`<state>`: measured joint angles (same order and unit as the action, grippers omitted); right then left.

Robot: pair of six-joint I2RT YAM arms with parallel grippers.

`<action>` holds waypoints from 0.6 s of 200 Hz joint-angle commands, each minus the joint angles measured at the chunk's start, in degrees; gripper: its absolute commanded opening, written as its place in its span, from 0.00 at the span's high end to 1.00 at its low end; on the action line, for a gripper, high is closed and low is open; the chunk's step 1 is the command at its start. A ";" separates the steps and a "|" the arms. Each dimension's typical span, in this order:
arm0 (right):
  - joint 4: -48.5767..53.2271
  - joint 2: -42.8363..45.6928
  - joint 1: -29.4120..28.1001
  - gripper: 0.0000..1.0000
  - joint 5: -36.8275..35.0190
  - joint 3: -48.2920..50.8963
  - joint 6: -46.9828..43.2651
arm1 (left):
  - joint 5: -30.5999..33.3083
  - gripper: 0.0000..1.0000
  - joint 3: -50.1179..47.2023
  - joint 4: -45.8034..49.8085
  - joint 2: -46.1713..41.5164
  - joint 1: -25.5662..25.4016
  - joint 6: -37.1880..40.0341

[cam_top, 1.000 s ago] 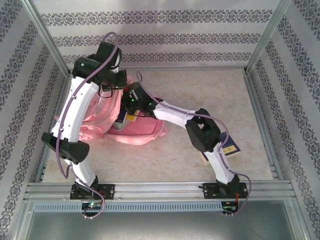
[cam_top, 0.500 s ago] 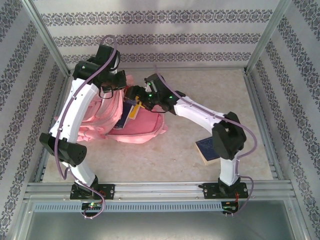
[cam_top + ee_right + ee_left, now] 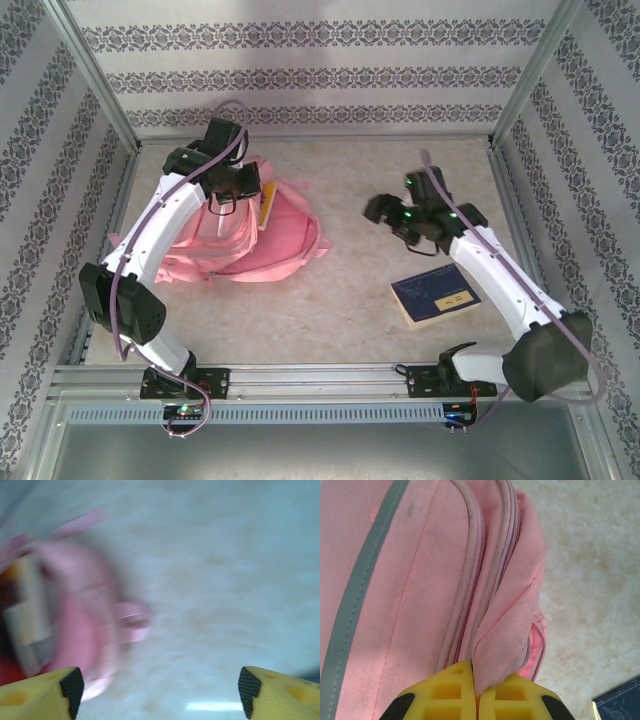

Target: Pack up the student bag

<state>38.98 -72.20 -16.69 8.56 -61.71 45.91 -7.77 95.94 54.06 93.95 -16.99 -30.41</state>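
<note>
Top external view: the bag (image 3: pixel 275 245) is seen lying at the table's (image 3: pixel 400 170) far left, something yellow (image 3: pixel 267 207) showing at its opening. A fold of its fabric is pinched tight by the left gripper (image 3: pixel 238 188). Farther right, the right gripper (image 3: pixel 385 212) is spread wide and empty above the table. A blue book (image 3: pixel 435 295) is laid near right.

The beige mottled table (image 3: pixel 400 165) is bordered by metal rails (image 3: pixel 320 375). The pink student bag (image 3: pixel 285 245) is laid on it at nine o'clock. A dark blue book (image 3: pixel 432 294) is seen at four o'clock, well apart from the bag.
</note>
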 commanded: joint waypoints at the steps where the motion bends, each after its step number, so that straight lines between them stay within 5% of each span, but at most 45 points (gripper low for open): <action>1: 12.56 1.51 2.93 0.14 -13.49 5.04 -1.26 | 3.28 1.00 -2.29 -3.67 1.89 -0.13 1.44; 30: 11.80 1.79 10.84 0.10 -17.38 12.26 0.14 | 2.85 1.00 -3.97 -4.79 3.49 -0.75 2.70; 55: 9.17 -0.33 16.04 0.07 -18.71 15.76 -1.16 | 2.03 0.84 -4.91 -5.08 4.09 -1.47 3.16; 86: 4.53 -4.30 20.93 0.06 -13.39 17.97 -3.07 | 2.07 0.59 -5.42 -4.96 2.44 -2.18 3.23; 120: -0.76 -8.07 21.63 0.07 -4.26 19.99 -3.01 | 3.92 0.47 -3.82 -3.67 0.38 -3.87 3.53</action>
<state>42.87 -78.37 4.80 -2.57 -43.75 43.92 -6.81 90.96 49.60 97.34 -19.62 -27.55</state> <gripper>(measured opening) 0.931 0.502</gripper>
